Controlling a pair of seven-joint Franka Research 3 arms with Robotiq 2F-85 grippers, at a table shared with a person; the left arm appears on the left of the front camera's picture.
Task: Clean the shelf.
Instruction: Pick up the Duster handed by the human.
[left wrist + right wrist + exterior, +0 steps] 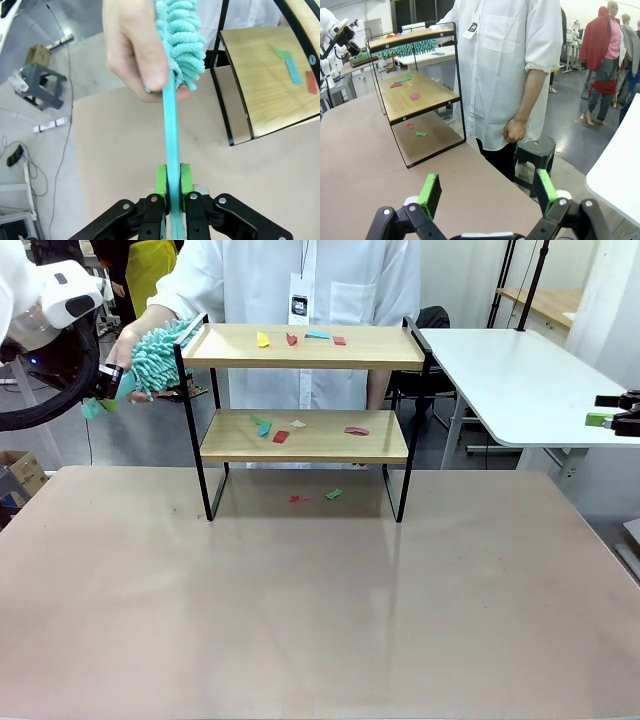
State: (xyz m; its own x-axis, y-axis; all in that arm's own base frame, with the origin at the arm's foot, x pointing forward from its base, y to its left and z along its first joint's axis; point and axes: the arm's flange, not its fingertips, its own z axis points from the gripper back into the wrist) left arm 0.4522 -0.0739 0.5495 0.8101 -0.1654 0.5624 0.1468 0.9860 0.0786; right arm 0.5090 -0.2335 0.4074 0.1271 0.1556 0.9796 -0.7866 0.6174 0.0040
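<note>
The shelf (235,436) stands upright on the beige tabletop (300,620), centred left to right and towards the far side, with a person (330,280) in a white coat directly behind it. Top board: four paper scraps in a row, yellow (263,339), red (291,339), blue (318,334), red (339,340). Lower board: teal scrap (264,427), red scrap (281,437), pale scrap (298,424), pink scrap (356,430). On the tabletop under the shelf lie a small red scrap (298,499) and a green scrap (333,494). At the left end of the shelf, level with the top board, a teal chenille duster (155,360) is held up; its fluffy head touches or just overlaps the raised end rail. The person's hand (125,340) grips the duster just below the head. The robot's left hand (173,178) is clamped on the duster's flat teal handle (171,125), green pads pressed against both faces, nearer the handle's end than the person's grip. Both hold the duster at once. The robot's right hand (488,192) is off to the right beside the white table (510,380), well apart from the shelf, fingers spread wide, nothing between the pads. Its wrist view shows the person's other hand (515,131) hanging at their side, next to a dark stool (535,150).
</note>
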